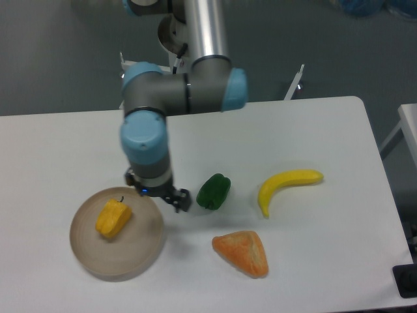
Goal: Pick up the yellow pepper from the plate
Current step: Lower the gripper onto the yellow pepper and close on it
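Hanging over the right rim of the plate (98, 261), the gripper (171, 197) points down at the table (58, 150), and its 2 fingers are spread wide open. The yellow pepper (113, 218) lies on the plate, left of center, near the gripper but not touched by it. To the right sit 3 other items, well apart: a green pepper (214, 191) just beside the gripper, a banana (285, 188), and an orange wedge (242, 252) nearer me.
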